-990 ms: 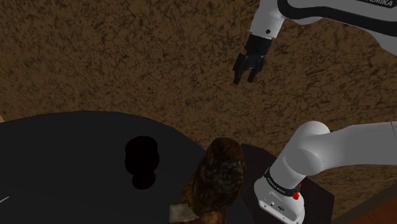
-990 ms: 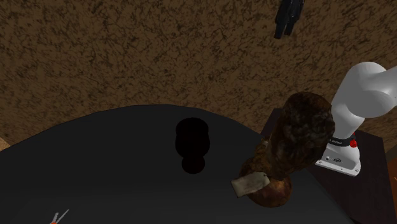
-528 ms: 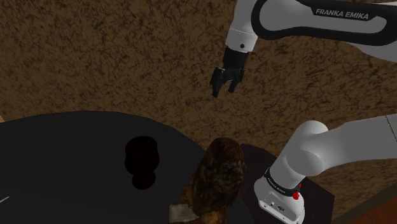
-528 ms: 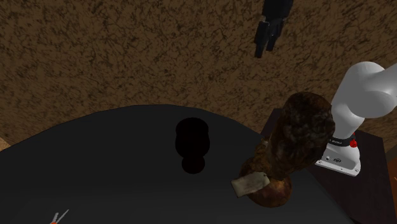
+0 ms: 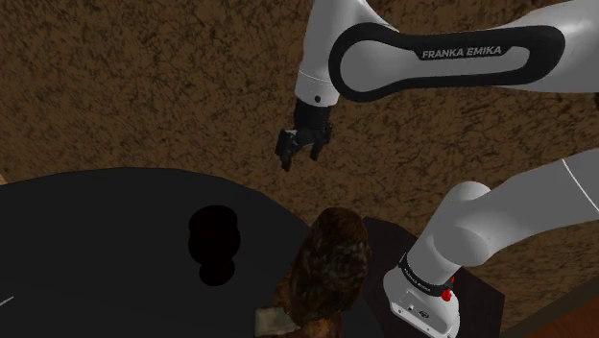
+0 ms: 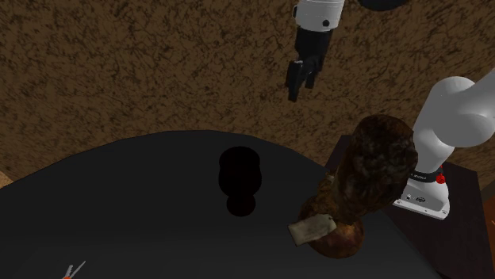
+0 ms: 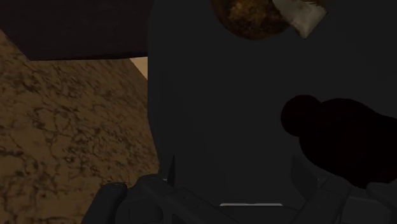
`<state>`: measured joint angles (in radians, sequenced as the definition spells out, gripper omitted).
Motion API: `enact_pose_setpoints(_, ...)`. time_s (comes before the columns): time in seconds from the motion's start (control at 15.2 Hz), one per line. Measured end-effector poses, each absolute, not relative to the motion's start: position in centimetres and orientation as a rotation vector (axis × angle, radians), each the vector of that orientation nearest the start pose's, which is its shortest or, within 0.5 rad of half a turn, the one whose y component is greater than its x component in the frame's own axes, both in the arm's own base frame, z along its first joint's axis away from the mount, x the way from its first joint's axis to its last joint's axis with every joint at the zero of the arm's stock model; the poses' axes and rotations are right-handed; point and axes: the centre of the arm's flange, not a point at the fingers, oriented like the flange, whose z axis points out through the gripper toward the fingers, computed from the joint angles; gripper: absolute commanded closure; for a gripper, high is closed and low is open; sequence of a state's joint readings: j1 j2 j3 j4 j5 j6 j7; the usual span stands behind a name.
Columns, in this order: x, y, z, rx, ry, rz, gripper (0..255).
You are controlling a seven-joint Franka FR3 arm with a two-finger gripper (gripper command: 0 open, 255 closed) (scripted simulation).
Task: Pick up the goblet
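The task was at its beginning, as I judge it: nothing was grasped yet. The gripper (image 5: 296, 157) hung in the air above the brown mottled floor (image 5: 115, 86), outside the edge of the round dark table (image 5: 86, 221). Its two black fingers stood apart with nothing between them, so the claw was wide and empty. The goblet (image 5: 213, 245), drawn as a fully black shape, stood upright on the table. In the shoulder view it was between seven and eight o'clock from the gripper and well apart from it. In the second exterior view the goblet (image 6: 239, 181) lay at about seven o'clock from the gripper (image 6: 295, 93). A lumpy brown object (image 5: 328, 267) with a pale tag (image 6: 310, 228) stood near the goblet, at about three o'clock from it, close to the table's edge. In the wrist view the goblet (image 7: 337, 140) showed ahead of the fingers, off to one side and not between them. What was left, I think, was nearly everything: to come over the goblet, go down around it, close, and lift.
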<state>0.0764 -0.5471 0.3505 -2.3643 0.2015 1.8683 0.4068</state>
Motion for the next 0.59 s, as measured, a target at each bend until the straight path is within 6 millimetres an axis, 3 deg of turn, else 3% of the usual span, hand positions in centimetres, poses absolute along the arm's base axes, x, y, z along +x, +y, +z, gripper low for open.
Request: enact_pose_setpoints(0.59, 38.0, 29.1, 44.9, -3.168, 0.078, -0.063, 0)
